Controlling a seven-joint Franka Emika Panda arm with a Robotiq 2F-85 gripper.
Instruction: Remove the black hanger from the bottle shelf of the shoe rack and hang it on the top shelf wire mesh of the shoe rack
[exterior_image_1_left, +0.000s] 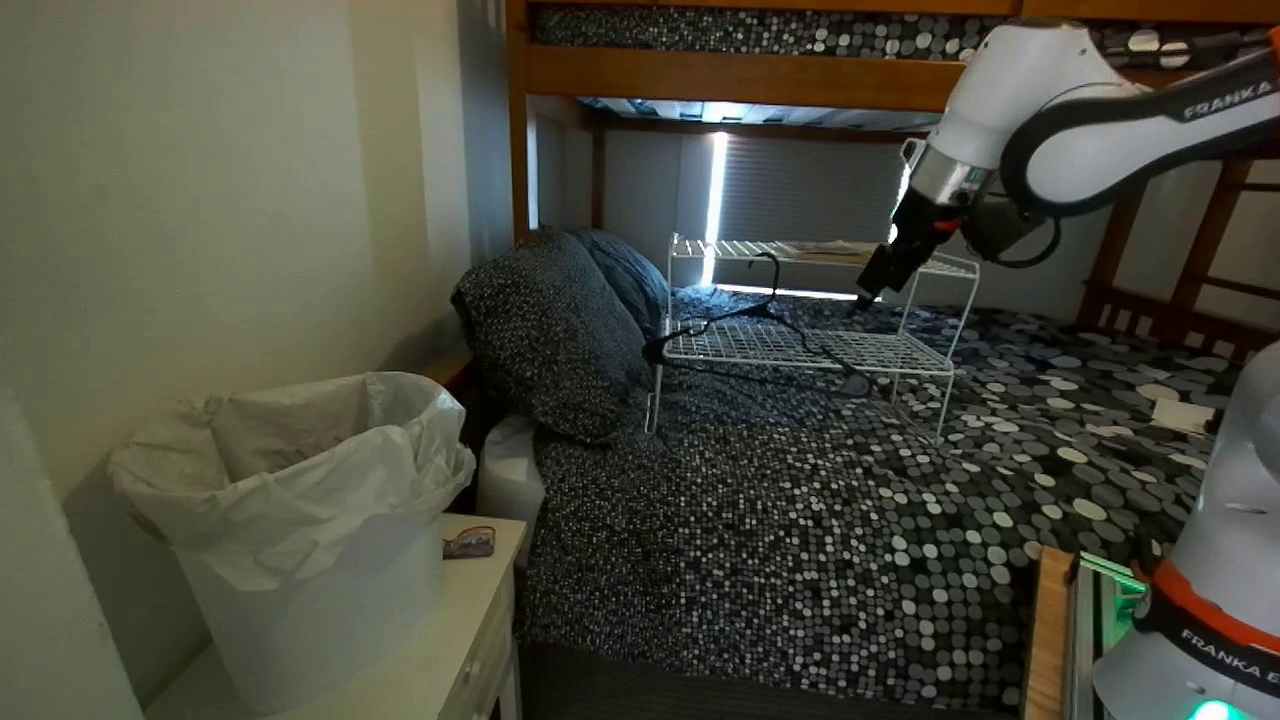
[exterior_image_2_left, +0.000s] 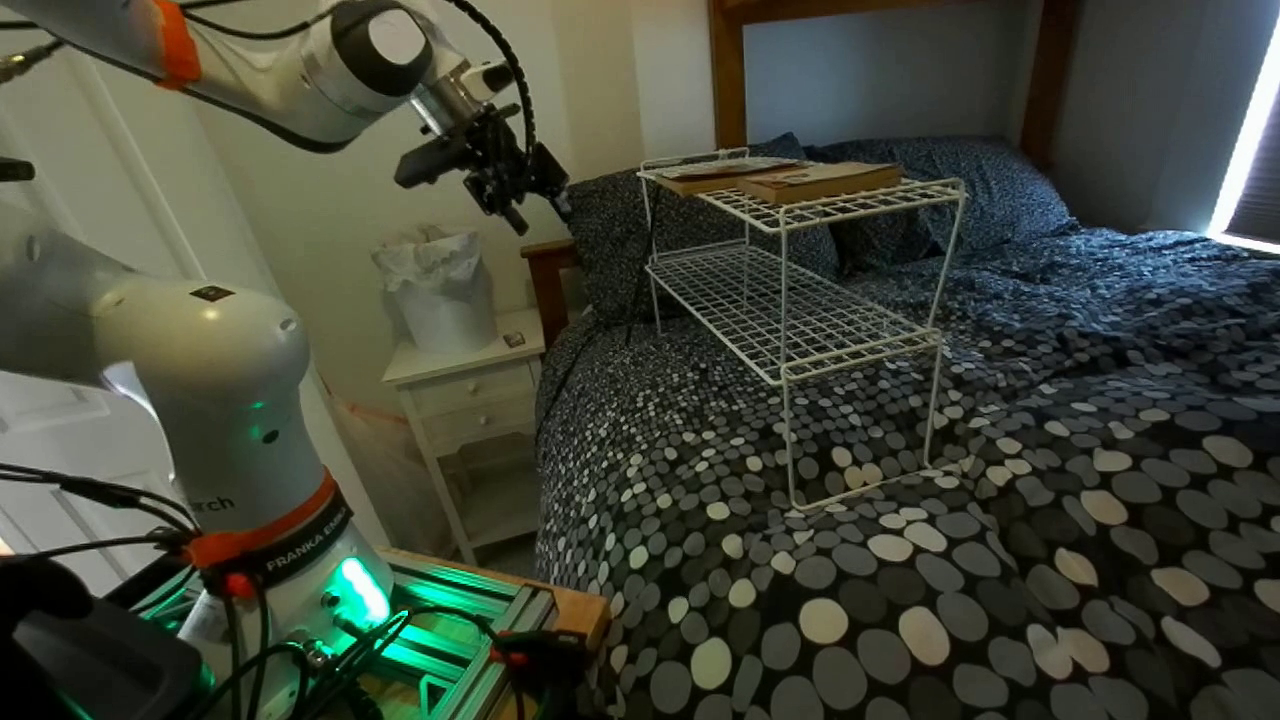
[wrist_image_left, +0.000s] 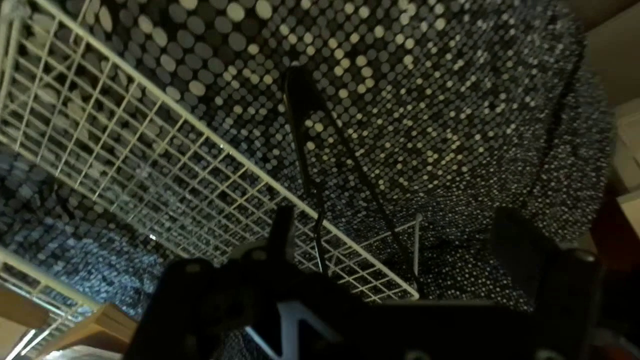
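Observation:
The black hanger (exterior_image_1_left: 762, 311) hangs at the near long side of the white wire rack in an exterior view. Its hook overlaps the top shelf's (exterior_image_1_left: 715, 250) front rim and its lower bar crosses the lower shelf's (exterior_image_1_left: 905, 352) rim; I cannot tell which wire holds it. In the wrist view, one end of the hanger (wrist_image_left: 298, 100) points up the picture, and its hook is hidden behind the gripper. My gripper (exterior_image_1_left: 868, 297) is open and empty. It is beside the rack, apart from the hanger, and also shows in an exterior view (exterior_image_2_left: 541, 214) and the wrist view (wrist_image_left: 397, 215).
Books (exterior_image_2_left: 820, 183) lie on the rack's top shelf. The rack stands on a bed with dotted bedding (exterior_image_1_left: 720, 540), near pillows (exterior_image_1_left: 545, 330). A wooden upper bunk beam (exterior_image_1_left: 740, 75) runs above. A white nightstand (exterior_image_2_left: 465, 380) with a lined bin (exterior_image_2_left: 440, 295) stands beside the bed.

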